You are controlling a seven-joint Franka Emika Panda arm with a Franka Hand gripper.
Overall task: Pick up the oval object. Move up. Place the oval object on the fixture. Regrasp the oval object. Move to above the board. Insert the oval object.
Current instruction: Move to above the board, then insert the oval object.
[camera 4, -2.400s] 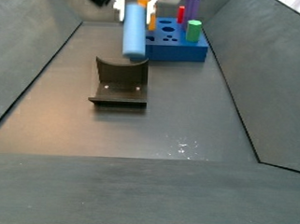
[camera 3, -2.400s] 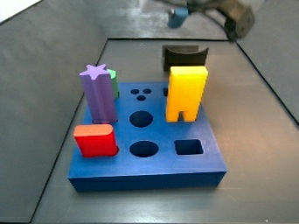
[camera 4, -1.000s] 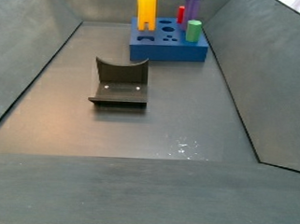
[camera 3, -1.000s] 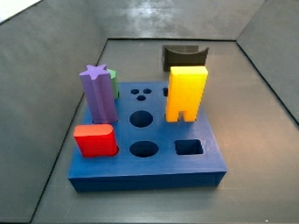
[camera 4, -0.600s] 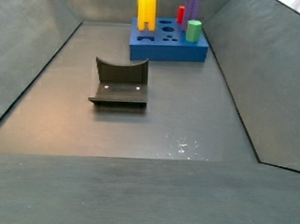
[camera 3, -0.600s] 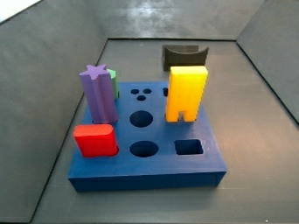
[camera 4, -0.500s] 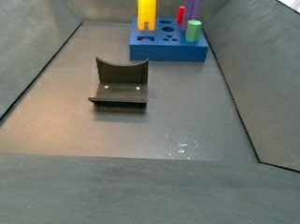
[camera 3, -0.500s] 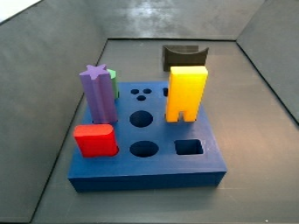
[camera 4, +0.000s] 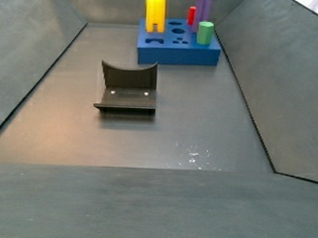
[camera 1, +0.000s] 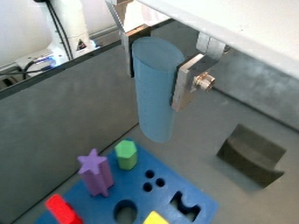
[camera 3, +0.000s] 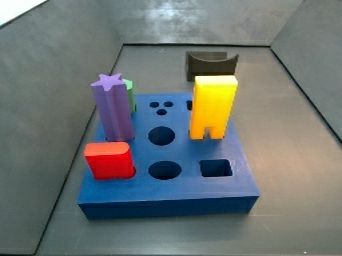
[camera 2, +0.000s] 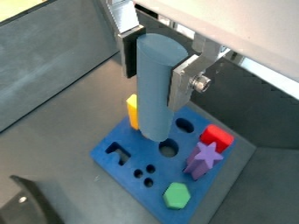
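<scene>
In both wrist views my gripper (camera 1: 156, 79) (camera 2: 156, 74) is shut on the oval object (camera 1: 155, 101) (camera 2: 155, 101), a smooth grey-blue peg held upright between the silver fingers. It hangs high above the blue board (camera 1: 176, 179) (camera 2: 149, 157). Neither the gripper nor the peg shows in the side views. The board (camera 3: 167, 208) (camera 4: 178, 54) has open round, square and arch holes. The dark fixture (camera 1: 251, 153) (camera 2: 30, 206) (camera 3: 211, 63) (camera 4: 128, 85) stands empty on the floor, apart from the board.
On the board stand a purple star peg (camera 3: 112, 105), a green peg (camera 3: 130, 92) behind it, a red block (camera 3: 108, 160) and a yellow arch block (camera 3: 213, 105). Sloping grey walls (camera 4: 38, 76) enclose the floor.
About 2.4 s ago the gripper with the peg showed in the side views, over the fixture end of the floor; since then it has gone out of those views. The board pieces have not moved.
</scene>
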